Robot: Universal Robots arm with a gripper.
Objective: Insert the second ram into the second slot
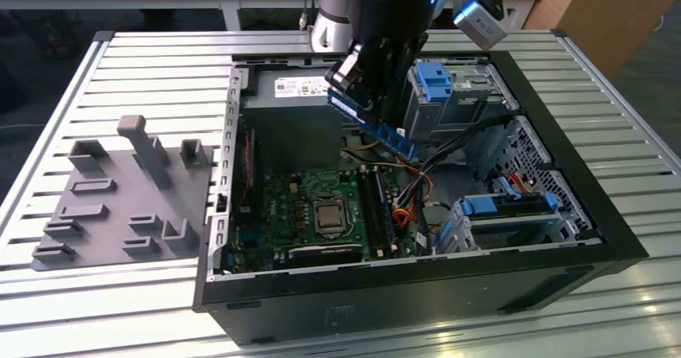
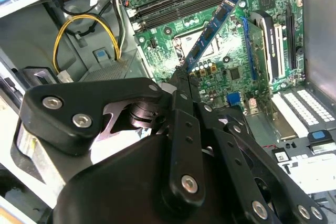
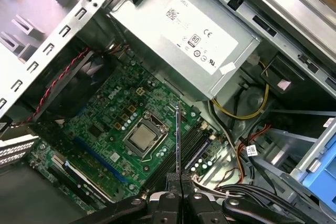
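The gripper (image 2: pixel 187 78) is closed on the middle of the second ram (image 2: pixel 212 29), holding the blue stick tilted above the motherboard (image 1: pixel 279 202) and its memory slots (image 1: pixel 375 206) inside the open computer case (image 1: pixel 426 294).

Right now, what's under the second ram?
Motherboard, with the CPU socket and memory slots below the second ram in the gripper. The strip directly beneath the stick is not covered.
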